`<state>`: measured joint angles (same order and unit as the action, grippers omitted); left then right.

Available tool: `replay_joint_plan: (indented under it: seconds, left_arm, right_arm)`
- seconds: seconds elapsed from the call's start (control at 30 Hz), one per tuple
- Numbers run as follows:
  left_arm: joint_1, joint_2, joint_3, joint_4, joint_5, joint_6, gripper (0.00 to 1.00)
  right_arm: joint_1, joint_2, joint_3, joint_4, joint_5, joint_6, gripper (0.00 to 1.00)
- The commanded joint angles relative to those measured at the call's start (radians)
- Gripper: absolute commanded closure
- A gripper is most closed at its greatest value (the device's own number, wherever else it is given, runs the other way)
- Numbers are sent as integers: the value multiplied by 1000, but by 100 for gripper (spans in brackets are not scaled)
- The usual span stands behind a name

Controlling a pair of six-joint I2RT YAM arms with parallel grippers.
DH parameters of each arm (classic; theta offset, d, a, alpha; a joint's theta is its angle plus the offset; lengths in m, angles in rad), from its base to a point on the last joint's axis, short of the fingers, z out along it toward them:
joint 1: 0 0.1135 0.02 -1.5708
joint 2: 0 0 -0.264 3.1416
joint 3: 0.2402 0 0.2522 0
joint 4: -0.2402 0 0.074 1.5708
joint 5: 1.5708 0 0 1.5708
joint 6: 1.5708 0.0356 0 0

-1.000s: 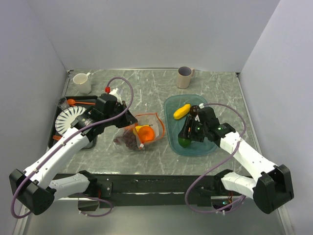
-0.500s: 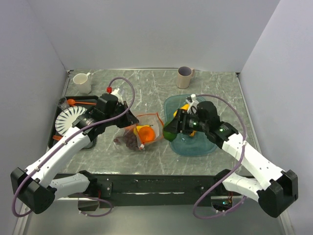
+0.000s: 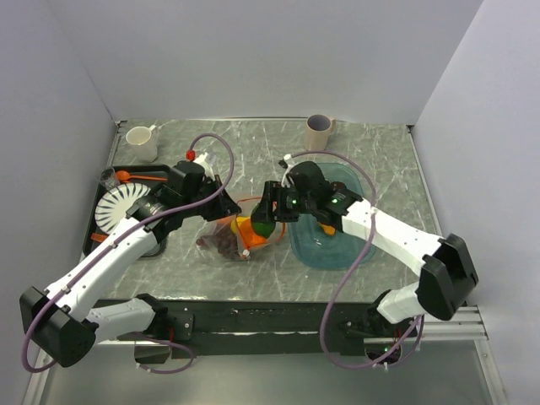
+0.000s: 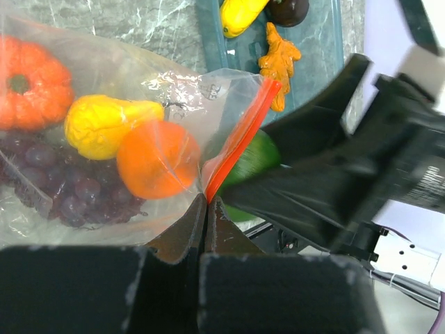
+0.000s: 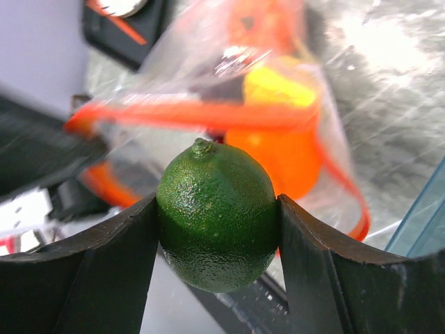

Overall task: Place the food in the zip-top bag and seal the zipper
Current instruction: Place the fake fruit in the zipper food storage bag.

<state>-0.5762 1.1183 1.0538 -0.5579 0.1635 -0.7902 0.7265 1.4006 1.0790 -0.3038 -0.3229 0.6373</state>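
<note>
Clamping a green lime [image 5: 217,209], the right gripper [image 3: 264,224] hangs at the bag [image 4: 104,69] mouth. The left gripper [image 4: 207,223] pinches the zipper [image 4: 240,142].

Plain pale grey walls [image 3: 253,59] on three sides; green-grey marbled tabletop [image 3: 253,143]; soft even light

White arm links [image 3: 101,261], black joints [image 3: 51,325] and jaws, looping mauve cables [image 3: 211,136], green lights [image 3: 293,202]

Film, rind, stone
You'll see the zip-top bag [image 4: 174,83] is clear, crinkly, shiny film; the lime [image 5: 217,214] has finely pebbled, faintly glossy skin; the teal tray [image 4: 321,69] is smooth translucent plastic; the table [image 3: 253,143] looks like polished marble.
</note>
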Motion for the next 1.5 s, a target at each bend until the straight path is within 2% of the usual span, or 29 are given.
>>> replay_joint_plan:
  seconds: [0.0, 0.2, 0.27, 0.37, 0.4, 0.5, 0.53, 0.73, 0.8, 0.83, 1.0, 1.1, 1.17, 1.27, 1.3, 1.33, 1.37, 1.4, 1.47]
  left_arm:
    - [1, -40, 20, 30, 8, 0, 99]
    - [1, -43, 11, 47, 16, -10, 99]
    - [1, -46, 14, 47, 11, -14, 99]
    - [1, -54, 25, 36, -13, -14, 99]
    - [1, -58, 28, 30, -31, -15, 99]
    - [1, -71, 32, 23, -51, -20, 99]
    - [1, -75, 31, 24, -55, -21, 98]
    - [3, -83, 25, 30, -58, -27, 97]
    - [3, -83, 26, 21, -61, -26, 98]
    - [3, -84, 26, 23, -64, -27, 98]
    - [3, -100, 20, 18, -84, -35, 98]
    - [3, -120, 28, -16, -146, -47, 99]
    - [3, -143, 29, -27, -160, -53, 96]
    - [4, -152, 32, -27, -193, -55, 95]
    - [4, -149, 34, -27, -187, -55, 95]
    - [4, -147, 32, -28, -182, -53, 95]
    - [4, -138, 31, -25, -176, -50, 95]
    - [4, -132, 32, -28, -171, -47, 96]
    - [4, -124, 32, -30, -171, -47, 97]
  right_arm:
    - [34, 40, 76, 52, 71, 4, 100]
    - [65, 104, 87, 112, 64, 28, 99]
    - [83, 116, 87, 124, 64, 41, 94]
    - [106, 136, 102, 120, 51, 27, 83]
    - [109, 138, 105, 114, 50, 24, 72]
    - [113, 132, 104, 106, 51, 16, 48]
    - [113, 120, 96, 107, 56, 16, 35]
    - [111, 60, 79, 69, 163, -34, 13]
    - [109, 29, 81, 46, 200, -34, 9]
    - [106, 17, 73, 45, 208, -39, 2]
    - [87, -73, 39, 2, 292, -11, 0]
    - [68, -126, 7, -6, 299, 1, 0]
    - [56, -126, 10, -33, 254, -10, 6]
    - [62, -91, 36, -76, 216, -22, 34]
    - [67, -74, 27, -74, 184, -21, 60]
    - [70, -68, 18, -60, 156, -30, 80]
    - [82, -65, 6, -31, 142, -27, 93]
    - [88, -54, -17, -14, 113, -21, 100]
    - [111, -35, -24, 14, 88, -10, 100]
